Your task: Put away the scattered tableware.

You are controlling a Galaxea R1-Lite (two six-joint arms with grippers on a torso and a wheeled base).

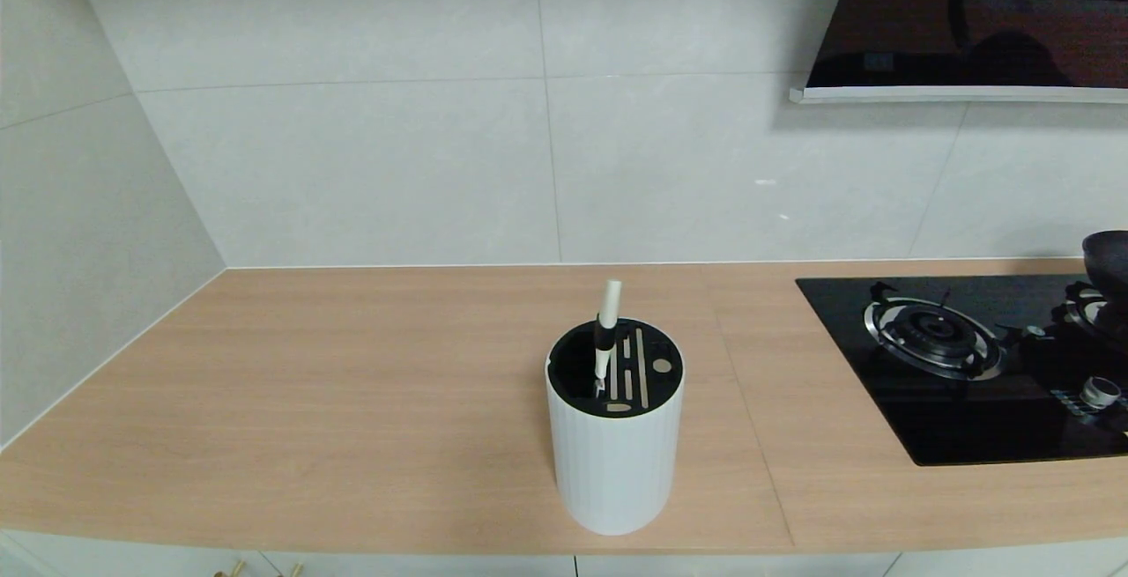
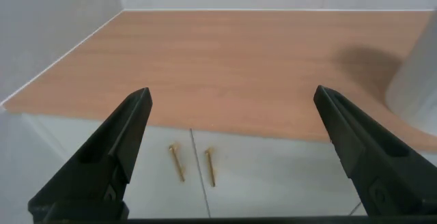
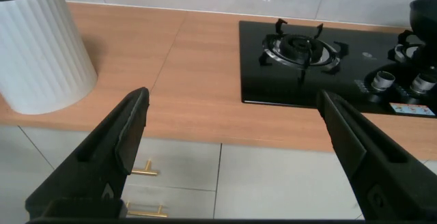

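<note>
- While your left tool (image 2: 232, 95) hangs with its jaws spread wide and nothing between them, it sits low off the front edge of the tabletop (image 2: 225, 60). It is above the cabinet doors (image 2: 273, 176) and their gold handles (image 2: 176, 162).
- Your right tool (image 3: 232, 95) is spread just as wide and carries nothing. It is at a like height off the same edge, facing the stretch between the white holder (image 3: 41, 46) and the black hob (image 3: 307, 60).
- Outward from the tools, the ribbed holder stands upright near the tabletop's front edge, roughly between your two arms. Its black top has one round well and several narrow slots.
- The one piece of tableware I can make out is a utensil (image 1: 606, 330) with a pale handle and a dark collar. It stands in the left side of the black top, leaning a little. I cannot tell what kind of utensil it is, because its working end is hidden inside.
- From that, I judge the stowing of this piece done. You are between picks, or possibly at the task's close.
- Your next move calls for locating any loose piece before you commit an arm.
- If you find one, bring the nearer tool over its handle with the jaws spread and pinch it firmly. Then lower it end-first into a free slot without nudging the holder toward the edge.
</note>
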